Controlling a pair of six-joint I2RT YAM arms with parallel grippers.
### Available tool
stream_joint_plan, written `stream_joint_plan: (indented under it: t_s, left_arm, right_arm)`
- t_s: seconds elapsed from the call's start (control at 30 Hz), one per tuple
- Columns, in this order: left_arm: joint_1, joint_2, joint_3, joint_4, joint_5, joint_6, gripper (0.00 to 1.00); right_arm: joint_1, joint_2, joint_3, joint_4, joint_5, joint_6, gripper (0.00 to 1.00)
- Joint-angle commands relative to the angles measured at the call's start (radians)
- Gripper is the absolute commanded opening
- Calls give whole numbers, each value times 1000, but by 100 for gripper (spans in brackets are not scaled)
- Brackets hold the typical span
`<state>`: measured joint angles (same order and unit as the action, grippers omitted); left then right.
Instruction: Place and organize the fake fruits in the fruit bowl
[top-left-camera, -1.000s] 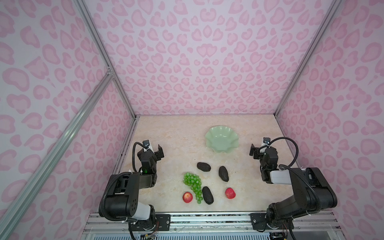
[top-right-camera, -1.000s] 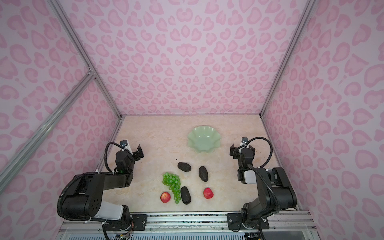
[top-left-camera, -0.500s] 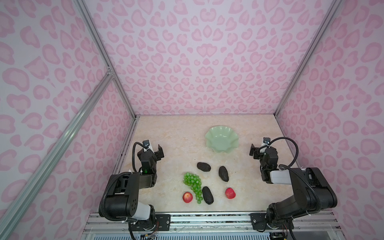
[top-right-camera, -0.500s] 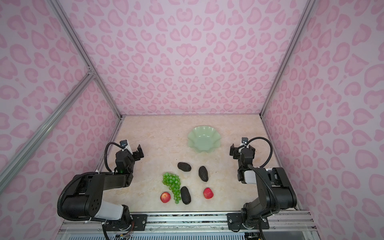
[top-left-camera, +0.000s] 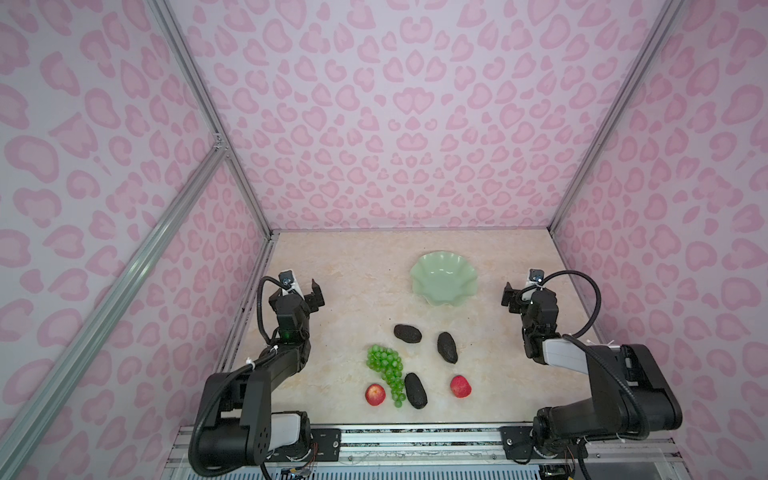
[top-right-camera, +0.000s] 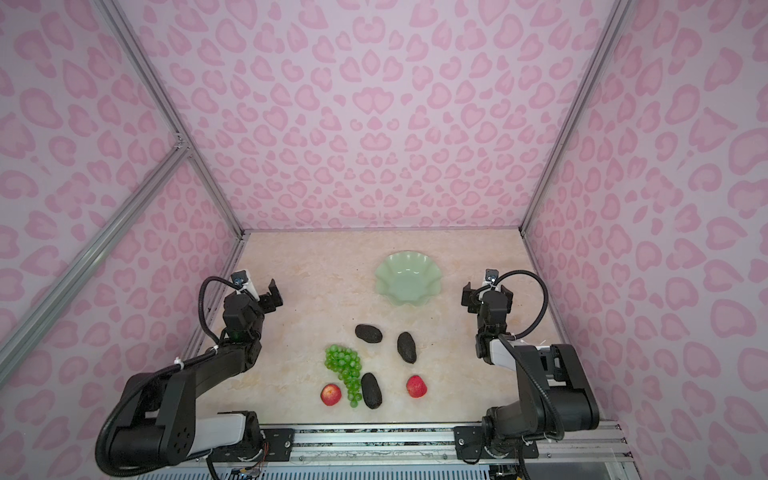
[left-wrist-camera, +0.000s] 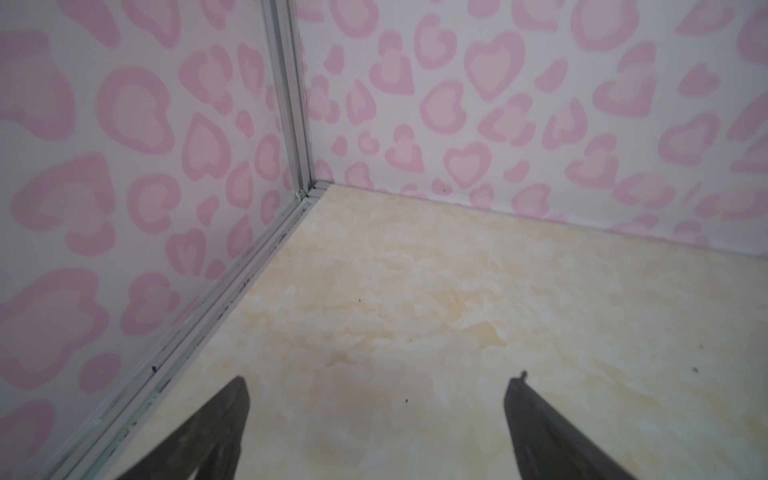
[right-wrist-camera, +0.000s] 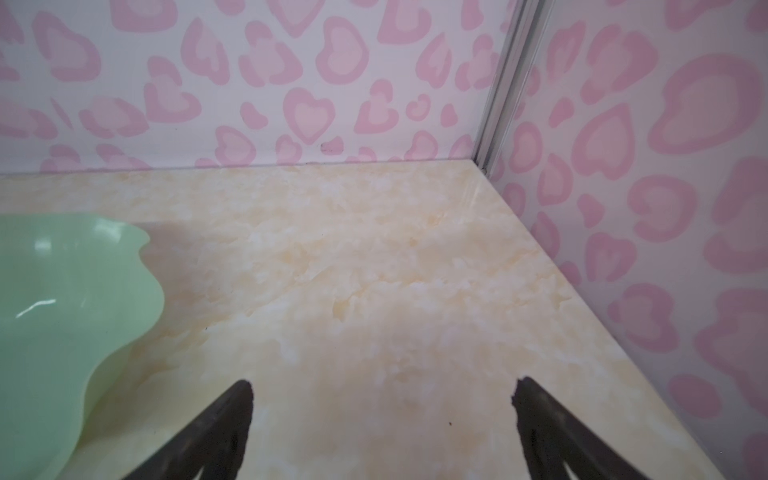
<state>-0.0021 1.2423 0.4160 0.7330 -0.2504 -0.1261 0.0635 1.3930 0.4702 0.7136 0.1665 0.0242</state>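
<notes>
Fruit bowl (top-left-camera: 420, 286) on table (top-left-camera: 353, 266), grapes (top-left-camera: 384, 365) beside avocado (top-left-camera: 415, 390)

**Pink walls around a pale marble table**

The table top (top-left-camera: 353, 266) is beige with a marble pattern, and a few small dark specks (left-wrist-camera: 406, 400) lie on it. Walls (top-left-camera: 395, 124) with pink heart-like spots stand on three sides. Silver metal posts (top-left-camera: 235, 170) run up the corners. A metal rail (top-left-camera: 415, 436) crosses the near edge.

The right gripper (right-wrist-camera: 383, 384) hangs with its dark fingers spread wide over the cream marble-patterned tabletop (right-wrist-camera: 374, 257). Just to its left lies the glossy pale mint-green wavy-rimmed bowl (right-wrist-camera: 104, 291). Pink heart-print walls (right-wrist-camera: 291, 83) meet at the far right aluminium corner post (right-wrist-camera: 500, 91).
</notes>
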Motion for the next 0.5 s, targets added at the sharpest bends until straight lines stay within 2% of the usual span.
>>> stream_joint_plan:
  t_s: [0.0, 0.07, 0.1, 0.13, 0.2, 0.3, 0.37, 0.47]
  left_arm:
    - [-1, -136, 31, -187, 61, -159, 96]
    - [-3, -200, 71, -286, 122, -245, 96]
    - [-4, -230, 93, -331, 172, -276, 95]
    - [-7, -259, 110, -379, 214, -299, 95]
    - [-22, -310, 132, -468, 251, -348, 95]
    - [-60, -388, 140, -614, 279, -354, 95]
    - [-88, -431, 142, -712, 274, -347, 94]
    - [-119, -490, 143, -814, 284, -338, 94]
  right_arm:
    - [71, -120, 102, -346, 46, 101, 98]
    - [88, -204, 104, -395, -15, 267, 99]
    - [77, -246, 89, -416, -98, 358, 99]
    - [64, -273, 67, -406, -208, 369, 99]
    - [74, -311, 47, -431, -306, 365, 99]
    - [172, -343, 100, -669, -252, 360, 96]
    - [283, -362, 126, -820, -170, 346, 94]
    - [435, -389, 103, -912, -102, 418, 92]
